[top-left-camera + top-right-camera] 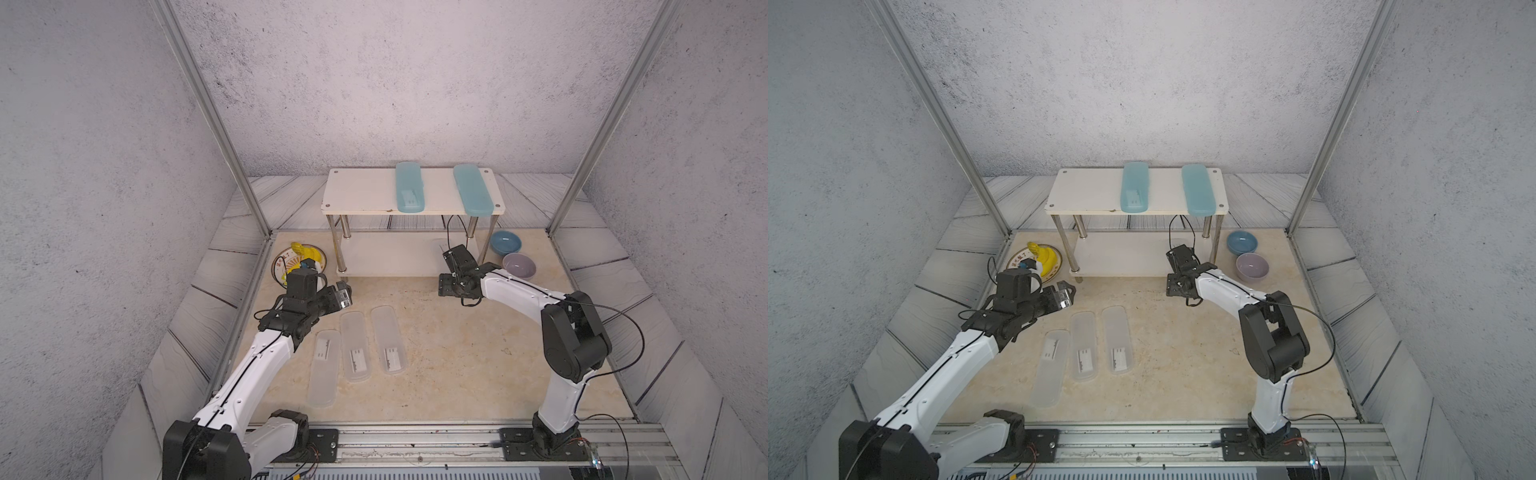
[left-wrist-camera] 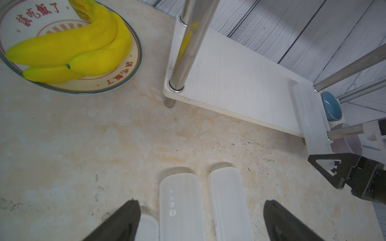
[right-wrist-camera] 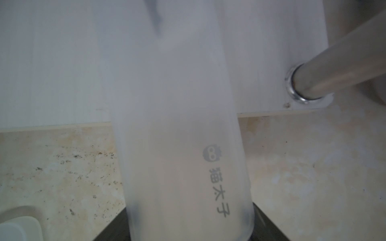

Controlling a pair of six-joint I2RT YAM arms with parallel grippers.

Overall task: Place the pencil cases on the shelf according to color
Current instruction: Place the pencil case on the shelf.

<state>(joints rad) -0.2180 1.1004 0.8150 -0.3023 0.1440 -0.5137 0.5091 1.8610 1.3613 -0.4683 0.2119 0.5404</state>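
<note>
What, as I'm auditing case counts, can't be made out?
- Clear case in right tool: far end blurred in right wrist view; washed out against white lower board in top views.
- Left tool: finger bases cut off at left wrist view's edge.
- Label print: too small, top views.

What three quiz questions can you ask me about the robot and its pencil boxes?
1. Count: how many teal pencil cases lie on the top board?
2. True or false: the left claw is holding a case.
3. Pick one: the frosted case gripped by the right claw reaches over
A. the top board
B. the lower board
C. the banana plate

Key: 1. Two. 2. False; it is open and empty. 3. B.
</note>
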